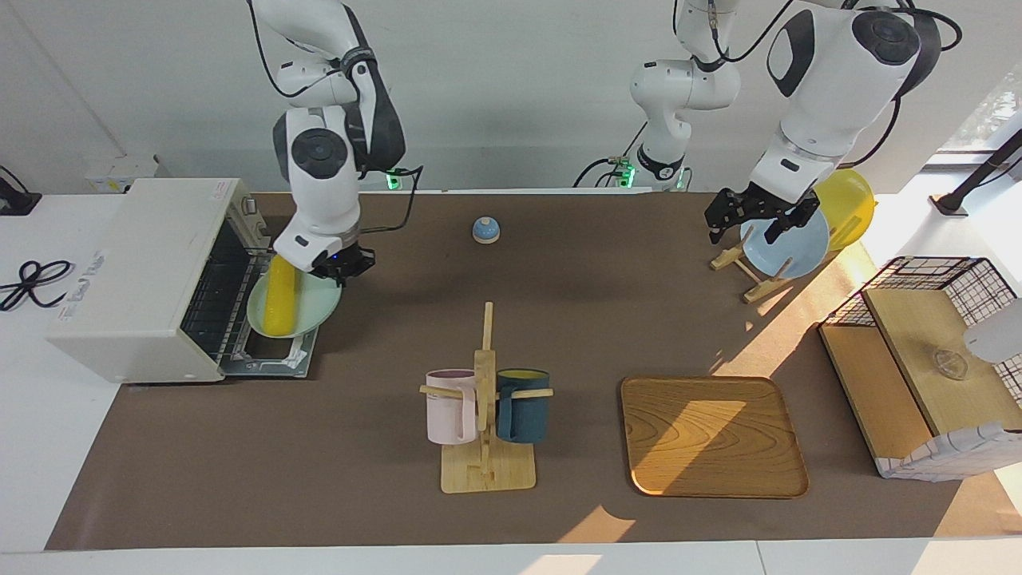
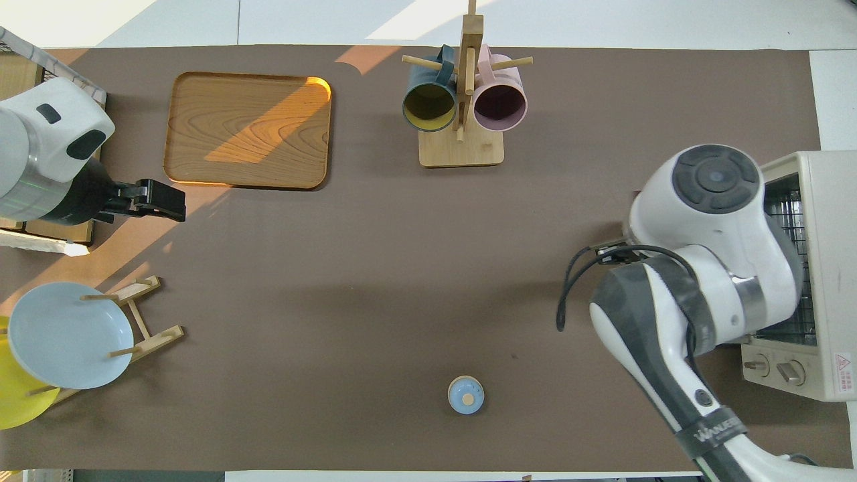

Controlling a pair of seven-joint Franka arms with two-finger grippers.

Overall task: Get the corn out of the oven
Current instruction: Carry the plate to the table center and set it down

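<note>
The corn [image 1: 282, 295] lies lengthwise on a pale green plate [image 1: 318, 307]. The plate rests half out of the white oven [image 1: 136, 271], over its dropped-down door [image 1: 271, 361], at the right arm's end of the table. My right gripper [image 1: 339, 267] is down at the plate's rim on the side nearer the robots, shut on that rim and beside the corn. In the overhead view the right arm hides the corn and the plate, and only the oven [image 2: 823, 268] shows. My left gripper [image 1: 754, 222] [image 2: 164, 201] waits open and holds nothing, above the table between the plate rack and the wooden tray.
A wooden mug rack [image 1: 485, 399] with a pink and a dark blue mug stands mid-table, beside a wooden tray [image 1: 711, 435]. A small blue knob [image 1: 485, 230] sits near the robots. A rack holds a pale blue plate [image 1: 786, 243] and a yellow plate [image 1: 846, 204]. A wire basket [image 1: 942, 279] stands at the left arm's end.
</note>
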